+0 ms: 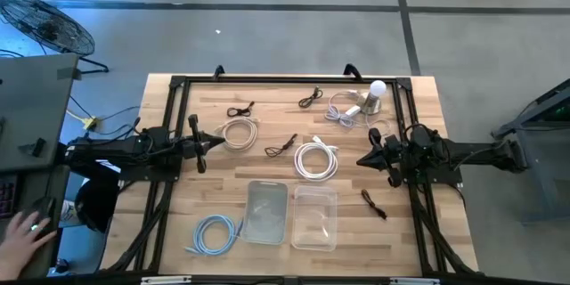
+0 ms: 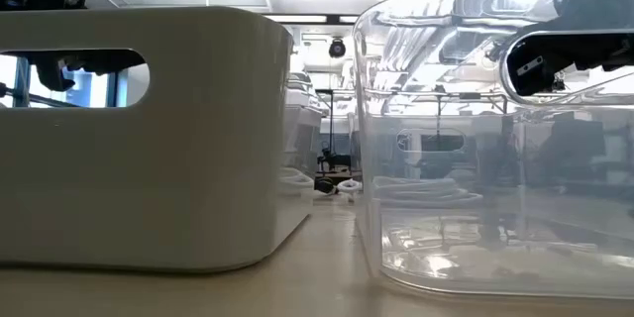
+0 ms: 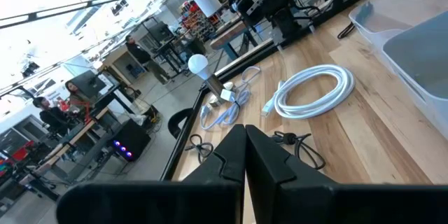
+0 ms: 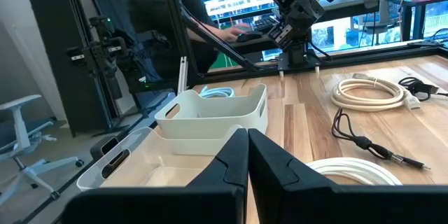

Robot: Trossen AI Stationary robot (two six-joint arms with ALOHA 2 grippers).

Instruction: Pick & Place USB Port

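Note:
Several coiled cables lie on the wooden table: a cream coil (image 1: 239,132), a white coil (image 1: 316,158), a pale blue coil (image 1: 216,233) and small black cables (image 1: 282,146) (image 1: 373,203). My left gripper (image 1: 214,142) hovers shut and empty next to the cream coil, at the table's left. My right gripper (image 1: 363,158) hovers shut and empty just right of the white coil. The left wrist view shows the left gripper's closed fingers (image 3: 245,147) with the white coil (image 3: 311,91) beyond. The right wrist view shows the right gripper's closed fingers (image 4: 247,147) near the white coil (image 4: 350,171).
Two bins stand side by side at the table's near middle, a white one (image 1: 266,212) and a clear one (image 1: 314,216). A white bulb with charger and cord (image 1: 361,104) lies at the far right. A person's hand (image 1: 22,232) shows off the table's left.

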